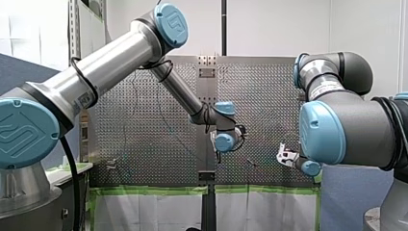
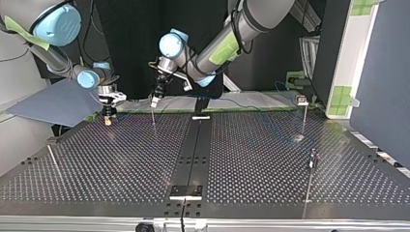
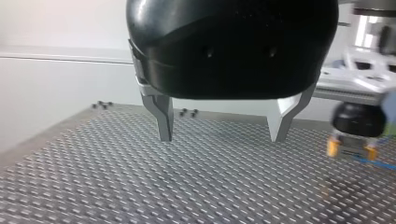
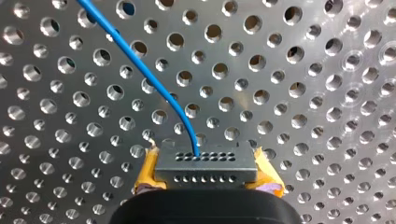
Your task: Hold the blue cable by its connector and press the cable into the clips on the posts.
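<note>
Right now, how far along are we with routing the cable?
Done: my right end effector grips the connector between its yellow pads, and the blue cable trails from it over the table. In hand: nothing beyond that grip; my left end effector hangs open and empty. Left: I see no cable in the clips on the posts, so all the pressing remains.

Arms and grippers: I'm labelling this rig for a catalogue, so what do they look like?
Silver tubes, grey joints and round light-blue caps make up my left arm and my right arm; a black cable runs along the left one. The left gripper has a black rounded body and two tapered metal fingers; the right gripper has yellow pads.
</note>
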Controlling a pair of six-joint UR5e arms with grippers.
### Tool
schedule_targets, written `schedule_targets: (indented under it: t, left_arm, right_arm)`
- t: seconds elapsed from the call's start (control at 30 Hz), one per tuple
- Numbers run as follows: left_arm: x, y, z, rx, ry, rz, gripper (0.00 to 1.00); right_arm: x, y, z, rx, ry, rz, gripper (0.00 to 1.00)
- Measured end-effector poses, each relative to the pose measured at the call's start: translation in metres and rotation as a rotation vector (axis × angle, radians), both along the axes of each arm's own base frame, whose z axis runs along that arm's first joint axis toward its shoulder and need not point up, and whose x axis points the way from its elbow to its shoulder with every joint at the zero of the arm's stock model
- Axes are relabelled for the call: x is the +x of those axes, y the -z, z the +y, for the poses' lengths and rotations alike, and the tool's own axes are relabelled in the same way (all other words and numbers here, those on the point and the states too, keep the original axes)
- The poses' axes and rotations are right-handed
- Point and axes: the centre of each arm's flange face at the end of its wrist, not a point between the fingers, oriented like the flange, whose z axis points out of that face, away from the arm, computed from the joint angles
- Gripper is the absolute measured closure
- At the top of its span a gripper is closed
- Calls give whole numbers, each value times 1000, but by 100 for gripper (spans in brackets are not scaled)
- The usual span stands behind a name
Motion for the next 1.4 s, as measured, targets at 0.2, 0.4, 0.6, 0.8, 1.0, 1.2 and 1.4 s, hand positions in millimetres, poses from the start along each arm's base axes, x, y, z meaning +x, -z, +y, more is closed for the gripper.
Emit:
schedule_targets:
  t: [0.2, 0.4, 0.6, 0.8, 1.0, 1.2, 1.4]
  left_arm:
    - [-11, -21, 6, -33, -13, -35, 1]
    - [-23, -40, 11, -68, -19, -67, 1]
    - [-37, -64, 19, -113, -14, -105, 1]
    - [-51, -80, 29, -141, -11, -115, 1]
    - [-62, -89, 45, -164, -30, -78, 1]
    - [-77, -95, 60, -170, -19, -27, 1]
    - [-96, -99, 74, -156, -15, 18, 1]
  right_arm:
    - [3, 0, 1, 1, -4, 0, 100]
    - [4, 0, 1, 2, -6, -1, 100]
    - [5, 0, 1, 1, -7, -1, 100]
    - [6, 0, 1, 0, -9, -1, 100]
    - [7, 0, 2, -1, -11, -1, 100]
    - [10, 1, 3, 0, -15, -1, 100]
    - [13, 1, 4, -1, -21, -1, 100]
